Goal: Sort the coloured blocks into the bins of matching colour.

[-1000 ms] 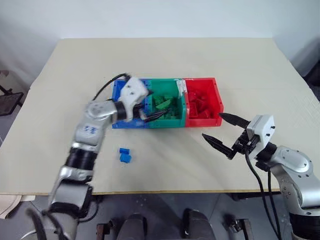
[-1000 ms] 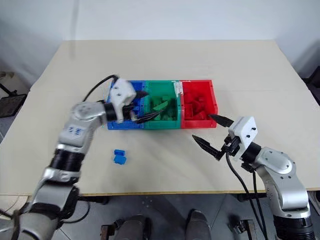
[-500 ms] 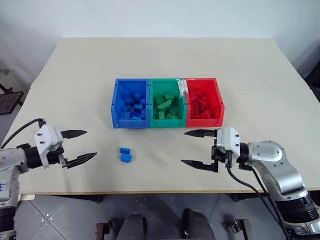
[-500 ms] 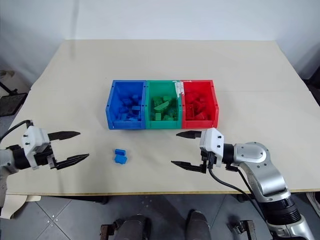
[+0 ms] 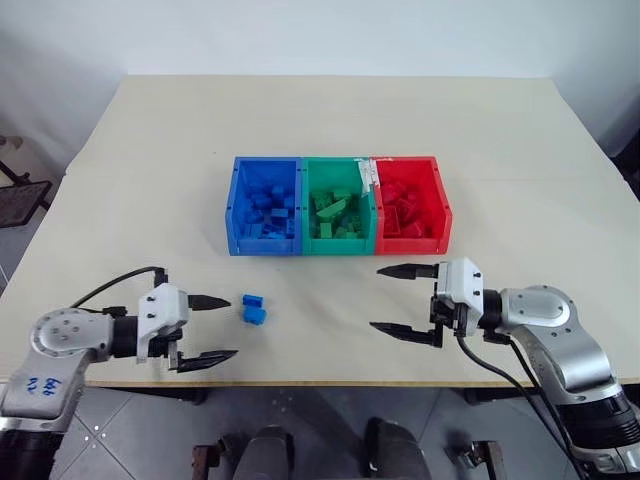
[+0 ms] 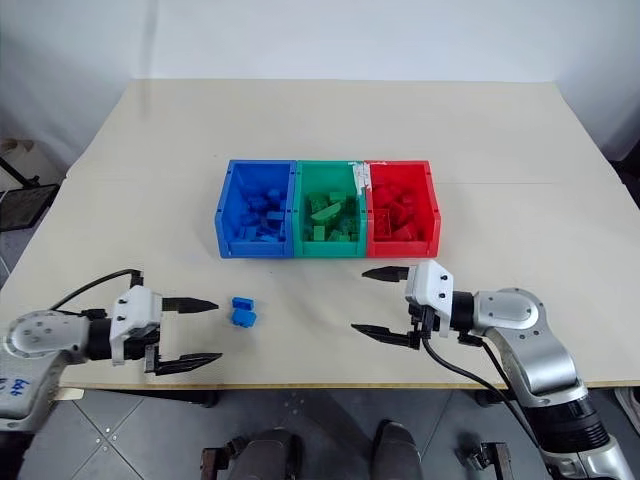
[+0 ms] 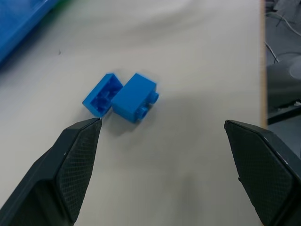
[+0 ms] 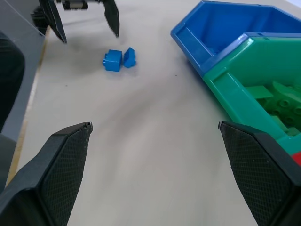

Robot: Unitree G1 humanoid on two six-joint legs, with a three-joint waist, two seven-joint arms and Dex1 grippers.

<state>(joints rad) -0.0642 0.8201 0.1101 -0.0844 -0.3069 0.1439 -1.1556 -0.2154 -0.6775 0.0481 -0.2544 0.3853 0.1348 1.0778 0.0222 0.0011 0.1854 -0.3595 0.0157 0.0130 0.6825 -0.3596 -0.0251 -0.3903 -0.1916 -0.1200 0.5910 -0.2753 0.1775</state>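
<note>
The left gripper hangs low over the near left part of the table, its two black fingers spread wide and holding nothing, tips aimed toward the middle of the table. Just beyond those tips lie two small bright blue blocks, touching each other on the bare tabletop, well short of the bins. In the left wrist view one block lies turned over, showing its hollow ribbed underside, and the other block lies on its side, with round studs showing on one face.

Farther back, near the table's middle, stands a row of three joined open-topped boxes. The blue bin is leftmost and holds a heap of blue blocks. The green bin is in the middle, with green pieces piled in it, some sloped. The red bin is on the right, filled with red pieces.

The right gripper hovers over the near right part of the table, in front of the red bin, pointing left. Its fingers stand wide apart and empty.
</note>
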